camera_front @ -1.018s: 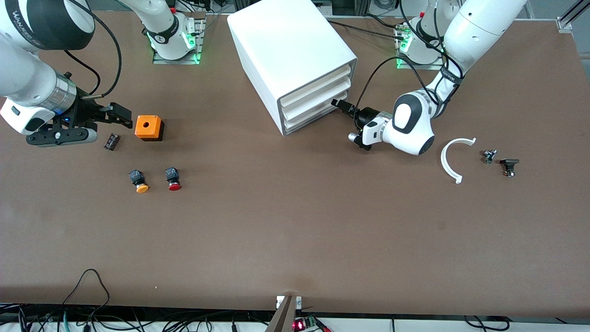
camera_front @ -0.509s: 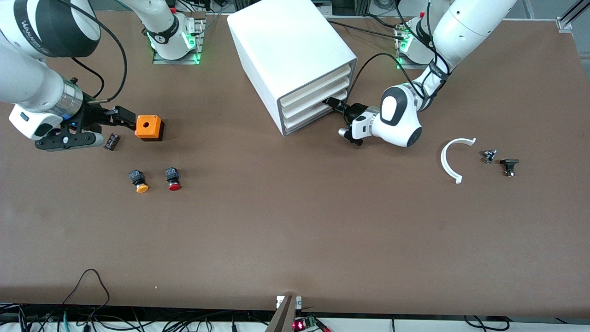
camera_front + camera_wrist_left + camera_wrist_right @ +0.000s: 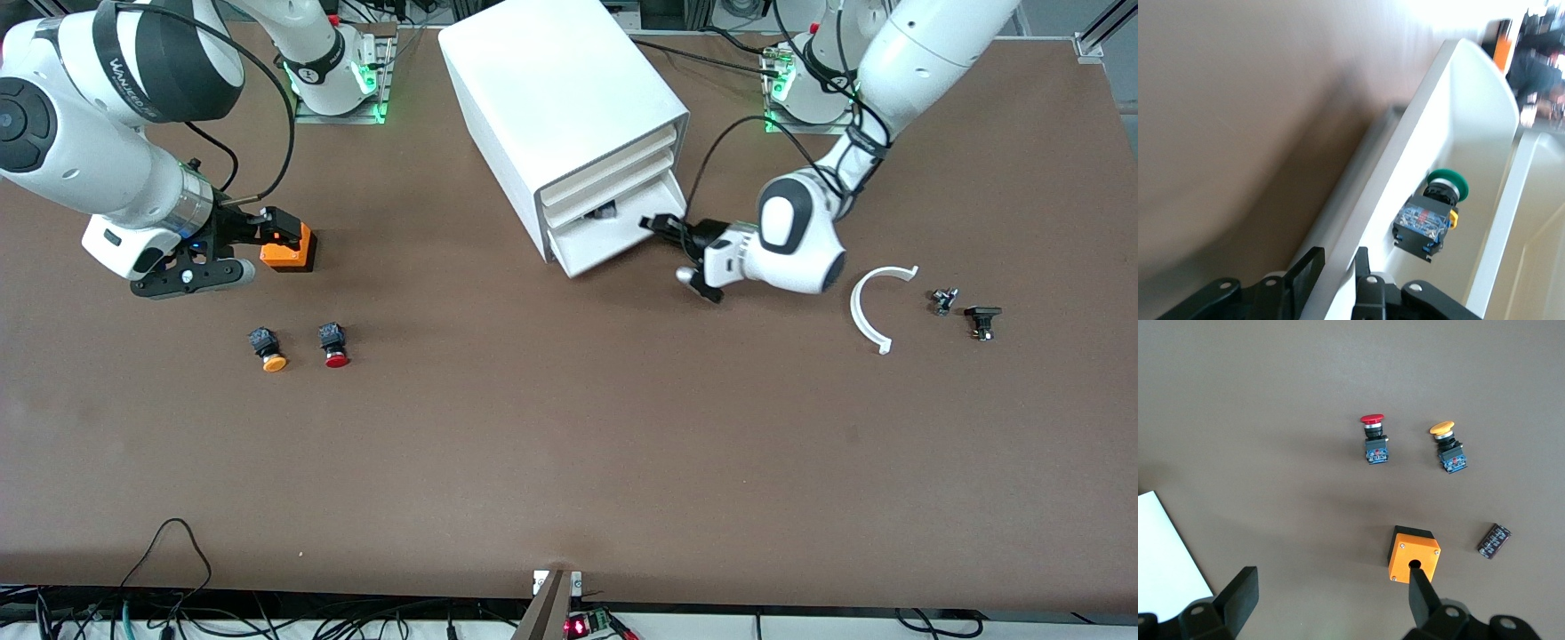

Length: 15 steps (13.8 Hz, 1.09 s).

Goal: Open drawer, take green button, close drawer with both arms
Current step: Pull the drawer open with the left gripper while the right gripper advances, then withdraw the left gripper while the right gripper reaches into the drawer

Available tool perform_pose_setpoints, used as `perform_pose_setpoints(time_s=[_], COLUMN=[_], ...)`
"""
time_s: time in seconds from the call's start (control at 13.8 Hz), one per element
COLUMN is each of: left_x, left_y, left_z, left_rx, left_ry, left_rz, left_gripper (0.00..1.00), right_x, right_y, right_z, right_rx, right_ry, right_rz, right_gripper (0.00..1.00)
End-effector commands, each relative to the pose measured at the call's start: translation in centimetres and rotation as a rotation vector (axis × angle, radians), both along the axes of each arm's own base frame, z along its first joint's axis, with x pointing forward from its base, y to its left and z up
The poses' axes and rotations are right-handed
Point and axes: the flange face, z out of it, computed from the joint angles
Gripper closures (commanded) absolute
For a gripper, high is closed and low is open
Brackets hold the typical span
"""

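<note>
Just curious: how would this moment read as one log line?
left hand: shut on drawer lip, part open | button: in drawer | right hand: open, over orange box

We see even overhead light across the brown table (image 3: 569, 444), bright and sharp from the front camera, with only soft, short shadows under the white cabinet (image 3: 560, 107) and beneath both arms. The cabinet's top glares near white, losing surface detail. Green lamps glow at the arm bases beside the cabinet. In the left wrist view we find heavy smearing: the table surface streaks, and the drawer (image 3: 1451, 200) wall burns out to pure white toward its upper end, while the button (image 3: 1431, 217) inside stays fairly crisp. In the right wrist view we see flat, dim, clear light; the orange box (image 3: 1413, 557) casts a faint shadow.
</note>
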Motion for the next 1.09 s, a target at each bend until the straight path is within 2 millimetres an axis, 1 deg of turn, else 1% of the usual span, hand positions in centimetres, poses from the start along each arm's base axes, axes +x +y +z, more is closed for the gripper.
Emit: perform_pose_setpoints(time_s=[0.0,0.07,0.15,0.29,0.36,0.44,0.51,0.58,0.65,0.73,0.8,0.87,0.95,1.02], left_x=[3.7,3.9,4.1,4.6,5.0,5.3,5.9,6.9,9.0,9.7,9.7,10.1,10.9,11.7], left_y=[4.2,4.7,5.2,5.3,5.4,5.5,6.5,9.1,11.2,12.3,12.6,13.6,16.1,18.5], left_z=[1.1,1.2,1.7,2.6,3.7,5.2,7.3,9.5,12.9,15.1,16.5,18.5,20.6,22.6], left_rx=[0.043,0.038,0.038,0.041,0.045,0.059,0.095,0.136,0.167,0.191,0.204,0.219,0.275,0.338], left_ry=[-0.075,-0.080,-0.091,-0.114,-0.138,-0.172,-0.227,-0.286,-0.373,-0.423,-0.451,-0.489,-0.535,-0.558], left_rz=[0.106,0.106,0.114,0.121,0.122,0.102,0.072,0.069,0.071,0.069,0.067,0.078,0.063,-0.007], left_gripper=[0.87,0.01,0.00,0.00,0.00,0.00,0.00,0.00,0.00,0.00,0.00,0.00,0.00,0.00], right_x=[0.1,0.0,0.2,0.4,0.7,1.3,1.9,2.2,2.7,3.3,3.4,3.1,2.5,1.5], right_y=[1.7,3.5,5.0,8.8,10.7,13.1,15.2,18.2,20.2,21.9,24.1,26.9,29.8,32.5], right_z=[0.3,0.4,0.3,0.6,0.5,-0.1,-0.4,-0.6,-1.1,-1.4,-1.7,-2.4,-3.0,-3.8], right_rx=[0.005,0.006,0.004,0.007,0.007,0.011,0.043,0.075,0.081,0.085,0.096,0.114,0.138,0.156], right_ry=[-0.002,-0.007,-0.004,-0.029,-0.035,-0.044,-0.054,-0.061,-0.070,-0.086,-0.108,-0.129,-0.155,-0.169], right_rz=[0.036,0.066,0.090,0.145,0.173,0.205,0.219,0.247,0.266,0.289,0.326,0.391,0.456,0.507], right_gripper=[0.00,0.00,0.00,0.00,0.00,0.00,0.00,0.00,0.00,0.00,0.00,0.00,0.00,0.00])
